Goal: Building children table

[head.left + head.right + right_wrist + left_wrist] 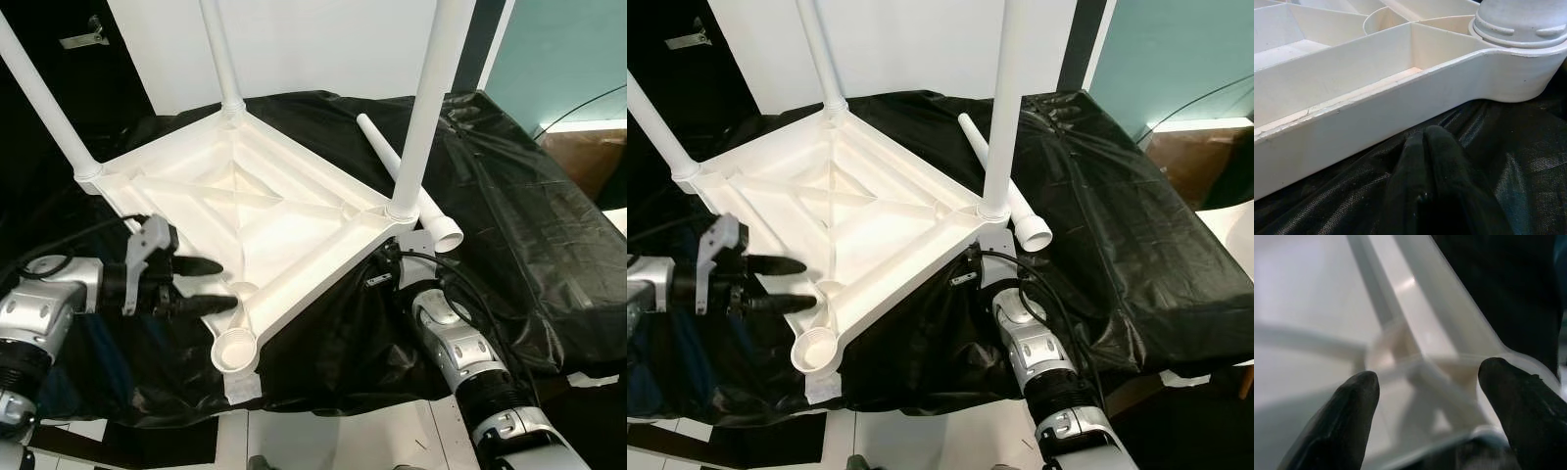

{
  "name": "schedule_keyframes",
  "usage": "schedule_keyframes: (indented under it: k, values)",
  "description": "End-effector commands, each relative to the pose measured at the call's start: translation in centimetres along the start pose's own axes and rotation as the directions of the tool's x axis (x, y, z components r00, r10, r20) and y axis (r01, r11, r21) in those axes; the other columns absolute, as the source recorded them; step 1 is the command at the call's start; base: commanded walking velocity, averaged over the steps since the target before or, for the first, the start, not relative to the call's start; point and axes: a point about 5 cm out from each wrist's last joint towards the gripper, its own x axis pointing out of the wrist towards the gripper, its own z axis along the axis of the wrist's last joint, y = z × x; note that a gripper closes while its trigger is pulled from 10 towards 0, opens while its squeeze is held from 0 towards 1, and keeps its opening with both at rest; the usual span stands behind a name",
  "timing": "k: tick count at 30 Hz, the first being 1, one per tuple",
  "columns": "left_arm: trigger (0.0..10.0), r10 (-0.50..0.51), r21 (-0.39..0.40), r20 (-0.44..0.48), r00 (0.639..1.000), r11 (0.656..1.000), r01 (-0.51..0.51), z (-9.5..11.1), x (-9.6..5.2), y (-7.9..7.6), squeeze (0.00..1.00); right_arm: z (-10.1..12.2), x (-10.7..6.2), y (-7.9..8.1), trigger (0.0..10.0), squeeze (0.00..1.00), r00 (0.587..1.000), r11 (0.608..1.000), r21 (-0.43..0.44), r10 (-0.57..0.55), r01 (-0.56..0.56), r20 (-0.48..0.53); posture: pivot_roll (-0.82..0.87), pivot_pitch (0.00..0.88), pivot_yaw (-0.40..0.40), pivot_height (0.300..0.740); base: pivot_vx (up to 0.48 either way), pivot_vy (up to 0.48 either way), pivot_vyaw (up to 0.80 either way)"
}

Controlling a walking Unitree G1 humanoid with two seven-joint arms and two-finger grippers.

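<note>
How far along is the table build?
Done: three legs stand in the corner sockets of the upside-down white tabletop.
In hand: nothing is gripped. The left end effector, open, sits at the tabletop's edge near the empty socket. The right end effector, shut, rests on the black cover under the rim.
Left: the fourth leg lies loose behind the tabletop.

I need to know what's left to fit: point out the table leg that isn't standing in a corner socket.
The loose leg lying flat on the black sheet, behind the near right upright leg. The other three stand upright in sockets of the upturned tabletop.
</note>
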Motion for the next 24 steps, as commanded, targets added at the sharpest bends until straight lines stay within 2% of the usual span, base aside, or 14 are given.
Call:
schedule_keyframes:
  k: [1, 8, 10, 12, 15, 16, 17, 19, 20, 24]
  values:
    - [10.0, -0.014, 0.015, -0.074, 0.997, 1.0, 0.015, -1.0, -0.4, 0.0, 0.0, -1.6, -0.4, 0.8, 10.0, 0.0, 0.997, 1.0, 0.018, 0.02, -0.019, -0.073, -0.09, 0.037, 0.051, 0.74, 0.0, 0.0, 0.0]
    - [10.0, -0.027, 0.015, -0.083, 0.996, 0.999, 0.029, -1.0, -1.5, 0.5, 0.0, -1.5, -0.3, 1.2, 10.0, 0.0, 0.997, 0.999, 0.024, 0.033, -0.031, -0.073, -0.08, 0.036, 0.048, 0.74, 0.0, 0.0, 0.0]
    - [10.0, -0.006, 0.026, -0.107, 0.994, 1.0, 0.008, -1.0, -2.3, 1.1, 0.0, -1.4, -0.4, 1.3, 10.0, 0.0, 0.996, 0.999, 0.031, 0.036, -0.034, -0.078, -0.08, 0.031, 0.051, 0.74, 0.0, 0.0, 0.0]
    - [10.0, -0.006, 0.026, -0.107, 0.994, 1.0, 0.008, -1.0, -2.3, 1.1, 0.0, -1.4, -0.4, 1.3, 10.0, 0.0, 0.996, 0.999, 0.031, 0.036, -0.034, -0.078, -0.08, 0.031, 0.051, 0.74, 0.0, 0.0, 0.0]
    - [10.0, 0.012, 0.025, -0.065, 0.998, 1.0, -0.011, -0.3, -3.0, 1.5, 0.0, -1.6, -0.4, 1.4, 10.0, 0.0, 0.996, 0.999, 0.034, 0.036, -0.033, -0.083, -0.08, 0.029, 0.051, 0.74, 0.0, 0.0, 0.0]
    - [10.0, 0.019, 0.026, -0.045, 0.999, 1.0, -0.018, 0.2, -3.5, 1.7, 0.06, -1.6, -0.4, 1.5, 10.0, 0.0, 0.996, 0.999, 0.036, 0.038, -0.035, -0.087, -0.09, 0.026, 0.052, 0.74, 0.0, 0.0, 0.0]
    - [10.0, 0.023, 0.03, -0.049, 0.999, 0.999, -0.022, 0.3, -4.1, 1.8, 0.07, -1.7, -0.5, 1.6, 10.0, 0.0, 0.995, 0.999, 0.038, 0.039, -0.036, -0.089, -0.09, 0.026, 0.053, 0.74, 0.0, 0.0, 0.0]
    - [10.0, 0.024, 0.038, -0.067, 0.997, 0.999, -0.021, 0.2, -4.6, 1.9, 0.06, -1.7, -0.5, 1.7, 10.0, 0.0, 0.995, 0.999, 0.039, 0.04, -0.037, -0.091, -0.09, 0.025, 0.053, 0.74, 0.0, 0.0, 0.0]
    - [10.0, 0.01, 0.054, -0.121, 0.993, 0.999, -0.003, -0.3, -5.0, 1.8, 0.03, -1.7, -0.6, 1.6, 10.0, 0.0, 0.995, 0.999, 0.04, 0.037, -0.033, -0.094, -0.09, 0.025, 0.053, 0.74, 0.0, 0.0, 0.0]
    - [10.0, -0.011, 0.069, -0.178, 0.984, 0.997, 0.024, -0.9, -5.0, 1.5, 0.02, -1.8, -0.6, 1.4, 10.0, 0.0, 0.995, 0.999, 0.042, 0.032, -0.028, -0.097, -0.09, 0.024, 0.052, 0.74, 0.0, 0.0, 0.0]
